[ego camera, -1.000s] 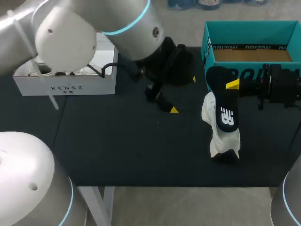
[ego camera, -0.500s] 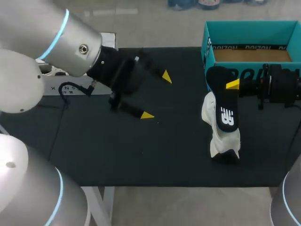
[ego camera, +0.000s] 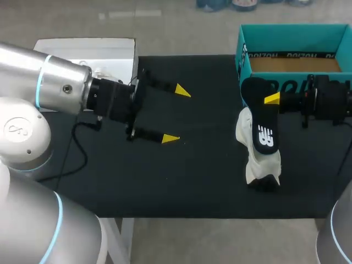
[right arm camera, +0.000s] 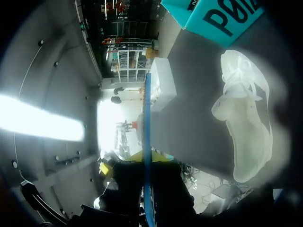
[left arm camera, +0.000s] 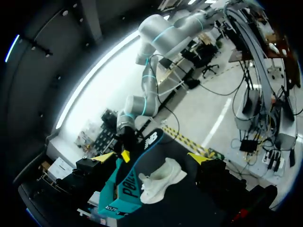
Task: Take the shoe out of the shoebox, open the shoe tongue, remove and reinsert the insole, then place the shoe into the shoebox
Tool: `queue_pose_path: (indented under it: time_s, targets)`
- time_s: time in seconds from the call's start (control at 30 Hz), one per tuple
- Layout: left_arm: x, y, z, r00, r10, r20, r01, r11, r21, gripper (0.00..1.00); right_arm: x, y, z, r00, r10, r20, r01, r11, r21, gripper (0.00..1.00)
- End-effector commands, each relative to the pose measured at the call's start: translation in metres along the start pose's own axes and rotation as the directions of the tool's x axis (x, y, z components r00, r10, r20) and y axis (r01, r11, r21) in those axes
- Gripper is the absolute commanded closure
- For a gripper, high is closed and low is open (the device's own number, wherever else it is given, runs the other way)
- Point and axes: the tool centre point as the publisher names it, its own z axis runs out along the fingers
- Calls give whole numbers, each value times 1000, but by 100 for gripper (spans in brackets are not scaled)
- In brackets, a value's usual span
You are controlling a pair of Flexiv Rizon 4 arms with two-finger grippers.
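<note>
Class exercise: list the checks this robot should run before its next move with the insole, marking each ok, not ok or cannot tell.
1. Right pincer shut on the insole: ok.
2. Shoe on the table, outside the shoebox: ok.
3. Left pincer open, apart from the shoe: ok.
4. Insole's lower end clear of the shoe: cannot tell.
5. Shoebox open on top: ok.

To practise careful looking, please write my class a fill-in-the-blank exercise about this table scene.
1. The white shoe rests on the table, not ____ the teal shoebox.
2. The right end effector grips the black ____.
3. The left end effector holds nothing; its fingers are ____.

Missing words: inside; insole; open.
</note>
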Motion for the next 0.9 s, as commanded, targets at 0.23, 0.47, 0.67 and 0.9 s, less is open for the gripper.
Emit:
queue_pose_path:
  time_s: [0.23,0.47,0.67,0.9]
  targets:
    - [7,6,1,919,-68,388,-79,933,350,0,0,-1,1,1000,0,1,0,1000,-4,100]
    - [-11,-22,-2,921,286,264,-351,904,246,0,0,-1,1,1000,0,1,0,1000,-4,100]
    - [-22,-30,4,901,379,211,-418,889,188,0,0,-1,1,1000,0,1,0,1000,-4,100]
    - [-30,-18,31,824,503,259,-544,831,114,0,0,-1,1,1000,0,1,0,1000,-4,100]
